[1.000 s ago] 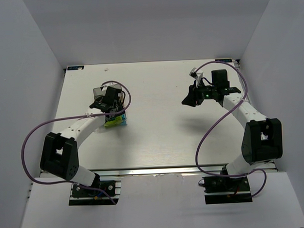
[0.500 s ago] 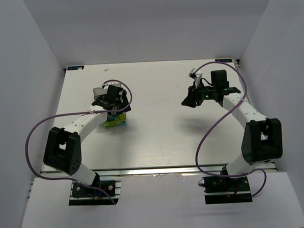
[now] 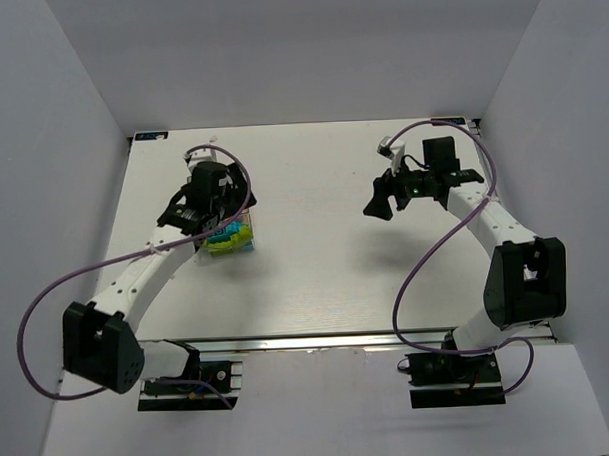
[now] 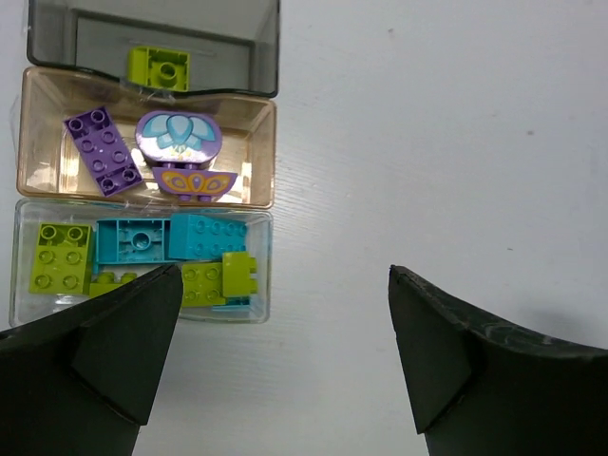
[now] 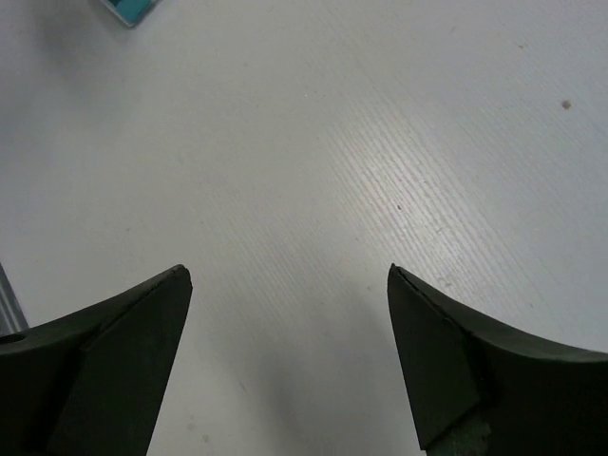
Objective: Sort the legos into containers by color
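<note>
Left claw [image 4: 285, 275] is spread wide, released, with nothing showing between its two dark fingers [image 4: 104, 370] but the clear tray's end and bare white tabletop [image 4: 427, 142]. From that claw the containers [image 4: 273, 142] sit up at 10 to 11 o'clock in the left wrist view. They form one joined row running from 12 to 6 o'clock, mostly off to the side of the gap, though the clear tray's end shows inside it. Farthest out is the grey tray [image 4: 223, 57], holding a single lime-green brick [image 4: 159, 66]. Next comes the amber tray [image 4: 242, 133], with a flat purple brick [image 4: 103, 152] lying beside a rounded purple piece [image 4: 180, 142] printed with a pale-blue flower. Nearest is the clear tray [image 4: 264, 304], and it's a mixed bag: teal bricks [image 4: 176, 237] packed in with lime-green ones [image 4: 59, 256]. All the legos seen here lie inside the trays. The left-hand finger's tip overlaps the clear tray's near edge in this view, and I can't tell whether it touches. Over to the right claw [image 5: 288, 275]: also released, fingers well apart and framing plain tabletop. A teal sliver [image 5: 133, 8] peeks in at 11 o'clock in the right wrist view, cut off by the frame, with too little showing to call it a brick. From above, the containers lie just at 5 o'clock of the left wrist, on the 9 o'clock side of the tabletop. The right claw hangs well apart from them toward 3 o'clock.
</note>
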{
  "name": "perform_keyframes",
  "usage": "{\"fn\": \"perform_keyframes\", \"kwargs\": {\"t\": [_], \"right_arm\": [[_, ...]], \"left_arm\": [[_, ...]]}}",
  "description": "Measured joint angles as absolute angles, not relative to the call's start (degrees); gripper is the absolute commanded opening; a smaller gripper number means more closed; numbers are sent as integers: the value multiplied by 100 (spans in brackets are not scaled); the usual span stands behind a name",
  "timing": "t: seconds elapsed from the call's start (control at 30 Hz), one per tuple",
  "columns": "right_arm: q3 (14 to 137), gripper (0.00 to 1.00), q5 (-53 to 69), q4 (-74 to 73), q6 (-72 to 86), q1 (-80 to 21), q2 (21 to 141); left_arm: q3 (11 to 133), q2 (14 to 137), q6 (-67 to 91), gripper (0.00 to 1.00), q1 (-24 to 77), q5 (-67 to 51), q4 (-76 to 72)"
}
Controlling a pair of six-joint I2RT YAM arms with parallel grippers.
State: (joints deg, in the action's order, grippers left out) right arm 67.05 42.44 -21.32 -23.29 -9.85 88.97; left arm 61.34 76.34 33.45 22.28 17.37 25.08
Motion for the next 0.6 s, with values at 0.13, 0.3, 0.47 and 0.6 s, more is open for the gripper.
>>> {"fn": "perform_keyframes", "kwargs": {"t": [0.13,0.3,0.47,0.6], "right_arm": [[6864,89,3887,-2261,-2735,-987,8858],[6875,89,2958,-2176,-2825,-982,8595],[7013,89,2502,-2003,-2344,-799,8506],[7057,89,2250,-1885,-1802,-475,8482]], "left_arm": [[6060,7107,3343,98,2228,1538,2394],[5927,6711,3301,98,2228,1352,2316],[5769,6410,3271,98,2228,1273,2235],[5717,6152,3212,98,2228,1264,2220]]}}
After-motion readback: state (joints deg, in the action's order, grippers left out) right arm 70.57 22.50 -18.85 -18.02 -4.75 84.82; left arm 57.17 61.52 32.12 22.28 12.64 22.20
